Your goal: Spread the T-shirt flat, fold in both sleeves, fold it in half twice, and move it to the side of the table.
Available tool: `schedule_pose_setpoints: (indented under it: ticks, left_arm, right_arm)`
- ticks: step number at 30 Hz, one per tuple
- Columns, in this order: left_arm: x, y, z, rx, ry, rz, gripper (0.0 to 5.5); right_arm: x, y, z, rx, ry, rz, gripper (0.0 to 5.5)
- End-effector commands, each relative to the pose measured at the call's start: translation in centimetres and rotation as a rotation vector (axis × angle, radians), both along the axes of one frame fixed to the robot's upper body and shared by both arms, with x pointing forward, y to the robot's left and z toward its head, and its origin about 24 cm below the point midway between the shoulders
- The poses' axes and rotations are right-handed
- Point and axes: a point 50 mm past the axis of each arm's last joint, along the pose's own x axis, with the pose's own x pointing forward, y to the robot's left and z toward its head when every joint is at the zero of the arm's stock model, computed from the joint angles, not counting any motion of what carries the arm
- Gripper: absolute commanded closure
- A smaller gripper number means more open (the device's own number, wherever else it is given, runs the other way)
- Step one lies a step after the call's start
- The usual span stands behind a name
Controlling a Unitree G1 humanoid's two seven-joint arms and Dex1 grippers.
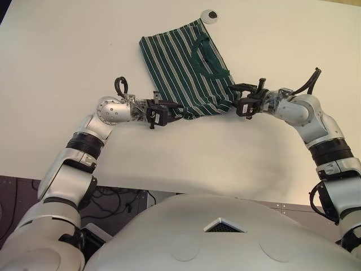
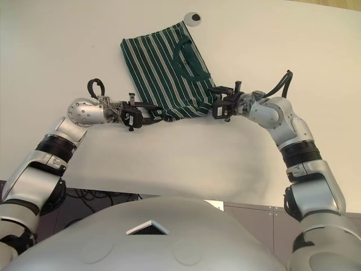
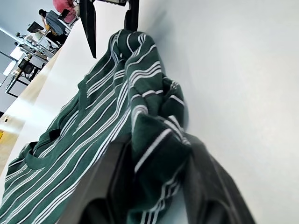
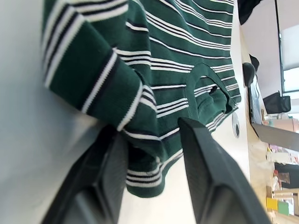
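On table, striped T-shirt: left pincer closing on corner, right pincer parted astride hem.

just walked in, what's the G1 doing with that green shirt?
It is working on the green striped T-shirt, which lies partly folded on the white table, towards the middle rather than at the side. The left gripper is closing on a bunched bit of the shirt's near left corner. The right gripper is at the near right corner, open, with the fabric between its fingers.
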Motion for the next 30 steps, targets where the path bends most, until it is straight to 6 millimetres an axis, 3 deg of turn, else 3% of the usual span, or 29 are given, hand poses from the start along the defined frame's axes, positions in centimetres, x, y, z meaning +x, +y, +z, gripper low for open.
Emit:
schedule_pose_setpoints:
  ticks: [1,4,6,9,11,13,16,20,24,28,30]
  left_arm:
    - [0.1,-0.3,0.3,-0.053,0.165,0.018,4.82]
    - [0.5,-0.2,0.9,-0.079,0.224,0.019,5.22]
    - [0.2,-0.1,1.3,-0.101,0.313,0.016,5.29]
    - [-2.5,1.6,3.0,-0.120,0.750,-0.056,5.30]
    - [-4.4,3.4,5.4,-0.127,1.019,-0.133,5.30]
    - [-4.4,4.8,7.4,-0.195,1.123,-0.118,5.30]
    - [-1.2,5.2,8.5,-0.350,1.019,0.045,5.30]
    - [3.4,4.6,7.2,-0.408,0.828,0.345,5.32]
    - [4.1,3.2,4.6,-0.347,0.783,0.444,5.32]
    - [4.6,2.8,2.6,-0.325,0.740,0.562,5.32]
    - [4.8,2.9,2.2,-0.345,0.740,0.595,4.83]
  right_arm:
    - [-2.1,-0.9,-3.3,-0.126,0.227,0.036,4.55]
    - [-2.3,-1.3,-3.2,-0.099,0.344,0.024,5.12]
    - [-3.4,-1.3,-2.5,-0.028,0.574,-0.017,5.50]
    - [-7.7,-2.2,2.0,0.083,1.118,0.021,5.50]
    - [-9.1,-2.5,5.1,0.151,1.277,0.065,5.50]
    - [-9.1,-3.0,7.3,0.235,1.351,0.069,5.50]
    - [-6.9,-2.2,8.9,0.390,1.237,0.019,5.50]
    - [-4.1,-1.4,8.3,0.474,1.036,-0.119,5.50]
    - [-2.3,-1.2,6.4,0.461,0.912,-0.243,5.50]
    - [0.7,-2.7,4.7,0.453,0.703,-0.468,5.50]
    - [1.7,-3.4,4.5,0.434,0.611,-0.523,5.05]
